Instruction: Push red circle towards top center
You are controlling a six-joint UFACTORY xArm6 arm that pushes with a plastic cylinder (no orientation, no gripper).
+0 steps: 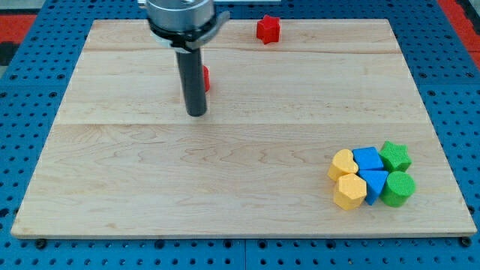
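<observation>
Wooden tabletop (112, 172) | my tip (196, 114) upper left of centre, no jaws | red circle (205, 77) mostly hidden behind rod, not touching yet | red star (268, 28) top centre | risk: off-centre push lets circle slip sideways.

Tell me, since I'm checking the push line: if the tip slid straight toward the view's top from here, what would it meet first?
Most likely the red circle, which peeks out just behind the rod, up and slightly right of my tip. Depth is unclear, so contact may be off-centre. The red star sits farther right, off that line.
</observation>
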